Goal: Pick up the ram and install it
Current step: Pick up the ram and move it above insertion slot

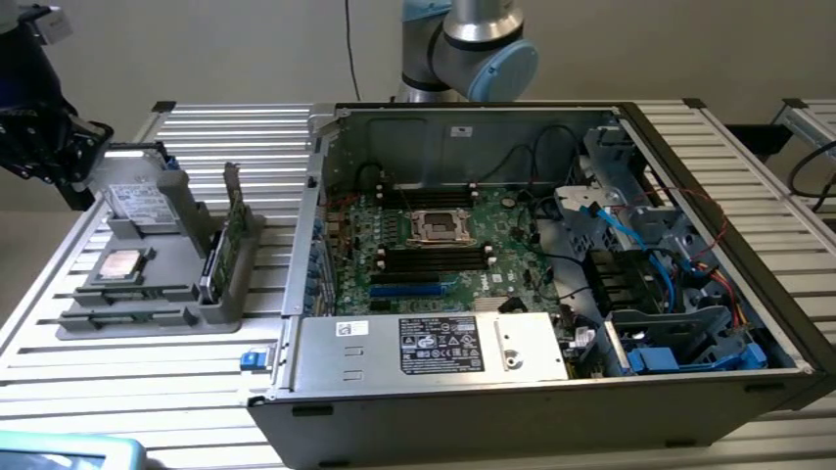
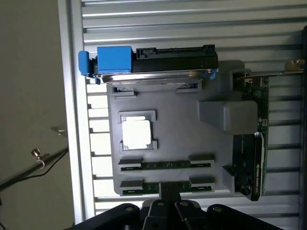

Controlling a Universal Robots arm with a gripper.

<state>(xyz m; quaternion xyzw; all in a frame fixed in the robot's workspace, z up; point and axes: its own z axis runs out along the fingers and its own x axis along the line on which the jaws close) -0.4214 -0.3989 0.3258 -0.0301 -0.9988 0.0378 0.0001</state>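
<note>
**Layout, from the exterior view's left to its right**

1. The gripper (image 2: 168, 197) hangs over the left end of the slatted metal table (image 1: 157, 401), above the grey parts tray (image 1: 78, 328). Its dark fingers are closed together and hold nothing. In the wrist view the fingertips overlap the tray's near edge, but the pictures do not show whether they touch it.

2. The tray carries a hard drive (image 2: 158, 60) with a blue bracket, a square silver processor (image 2: 136, 134) and the ram (image 2: 165, 165).

3. The ram is a long, narrow, thin green board standing on edge, with dark chips along its length. Each end sits in a grey clip. A second stick (image 2: 139, 190) of the same form lies parallel just beside it, in the slot nearest the fingertips. Both sticks remain seated in the tray.

4. A taller green card (image 1: 225, 240) with a metal bracket stands upright at the tray's right side.

5. The open computer case (image 1: 523, 411) lies beside the tray. Its motherboard (image 1: 457, 284) faces up, with black memory slots (image 1: 432, 259) flanking the processor socket (image 1: 441, 227).
</note>
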